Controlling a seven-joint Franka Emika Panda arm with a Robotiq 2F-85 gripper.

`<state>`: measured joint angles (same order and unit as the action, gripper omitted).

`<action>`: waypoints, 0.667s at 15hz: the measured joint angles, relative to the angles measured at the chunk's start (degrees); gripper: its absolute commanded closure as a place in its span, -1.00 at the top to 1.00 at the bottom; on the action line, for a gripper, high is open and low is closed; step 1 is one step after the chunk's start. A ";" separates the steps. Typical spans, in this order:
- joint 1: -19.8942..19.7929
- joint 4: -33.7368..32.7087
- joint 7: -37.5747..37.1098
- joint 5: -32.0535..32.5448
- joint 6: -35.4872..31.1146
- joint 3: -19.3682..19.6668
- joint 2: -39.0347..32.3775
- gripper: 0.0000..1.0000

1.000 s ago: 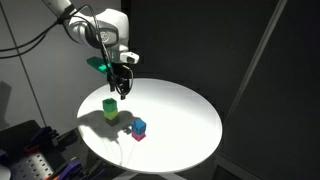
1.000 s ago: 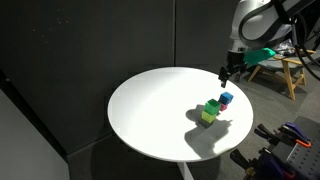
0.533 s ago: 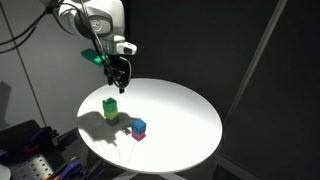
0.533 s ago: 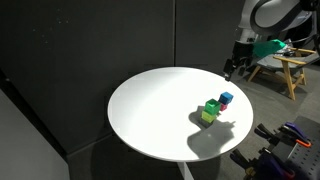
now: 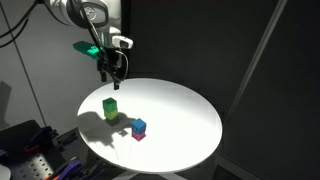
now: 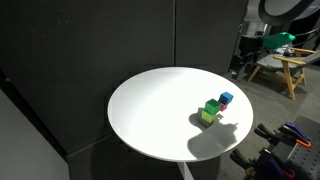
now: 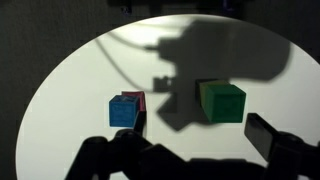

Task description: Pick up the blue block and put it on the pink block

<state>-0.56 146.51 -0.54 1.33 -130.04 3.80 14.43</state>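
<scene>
- In an exterior view the blue block (image 5: pixel 139 125), a small solid cube, sits on top of the pink block (image 5: pixel 138 135), a magenta cube of like size. The pair stands on the round white table (image 5: pixel 180 120), towards its near edge.
- The wrist view looks almost straight down, so the blue block (image 7: pixel 123 112) covers most of the pink block (image 7: pixel 135 98). Only a strip of pink shows at its far edge.
- From the opposite exterior view the blue block (image 6: pixel 226 99) is plain, and the pink one shows beneath it.
- A green cube (image 5: pixel 110 103) rests on a yellow-green cube (image 5: pixel 110 115), near the blue-and-pink stack and apart from it. The wrist view shows mostly the green cube (image 7: pixel 222 101), from above. In an exterior view the yellow-green cube (image 6: pixel 207 117) shows below and in front of the green one.
- The gripper (image 5: pixel 113 72) hangs in the air above the part of the table where the cubes stand, well clear of every cube. In an exterior view it is small and dark (image 6: pixel 240 68).
- The wrist view shows the fingers (image 7: pixel 268 136): they stand spread apart with nothing between them.
- The wrist view shows the arm's broad shadow (image 7: pixel 200 60) lying across the tabletop.
- A wooden chair (image 6: pixel 285 68) appears in a single exterior view.
- Any lettering on the arm is too small to read.
</scene>
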 measured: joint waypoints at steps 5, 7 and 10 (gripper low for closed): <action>0.00 0.03 0.11 0.04 2.50 -0.90 1.07 1.00; 0.01 0.09 -0.34 0.05 2.52 -1.62 0.89 1.00; 0.03 0.13 -1.75 0.05 2.24 -2.96 0.14 1.00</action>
<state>-0.53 146.64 -2.29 1.37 -127.79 0.84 14.58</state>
